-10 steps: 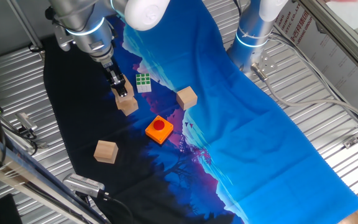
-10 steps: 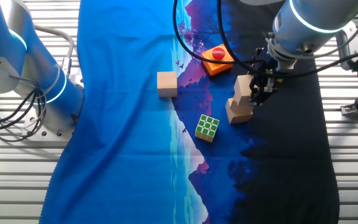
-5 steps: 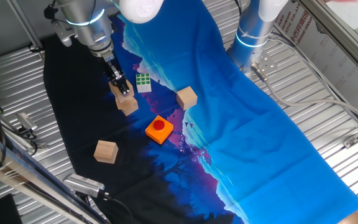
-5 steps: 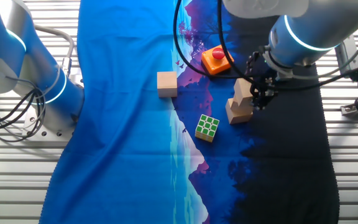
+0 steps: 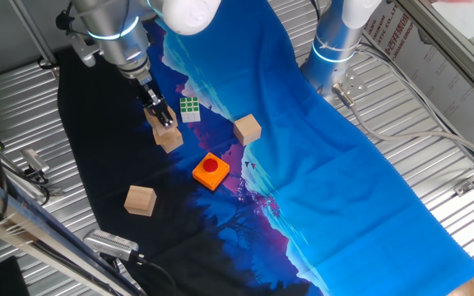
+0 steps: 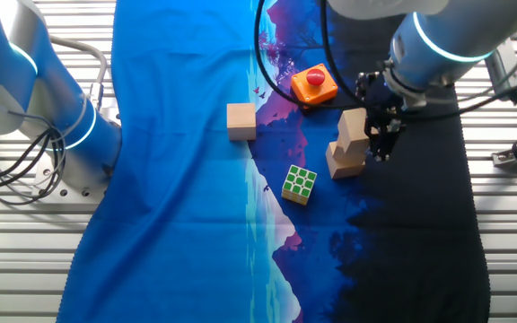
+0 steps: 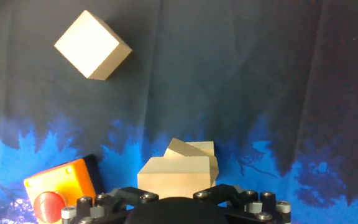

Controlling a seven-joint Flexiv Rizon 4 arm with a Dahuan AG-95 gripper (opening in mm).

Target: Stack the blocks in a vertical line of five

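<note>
A stack of 3 tan wooden blocks stands on the dark part of the cloth [image 5: 97, 164]: the blocks rest one on another, set askew so that the edges do not line up. The gripper [image 5: 164, 120] is at the top block, its fingers fully open; the hand view shows that block [image 7: 178, 174] directly in front of the gripper body. A 4th block [image 5: 248, 129] lies apart on the blue part of the cloth, and a 5th block [image 5: 140, 200] lies alone on the dark part. An orange square with a red button [image 5: 211, 170] sits near the stack. A green-and-white puzzle cube [image 5: 190, 108] lies just beside the stack.
</note>
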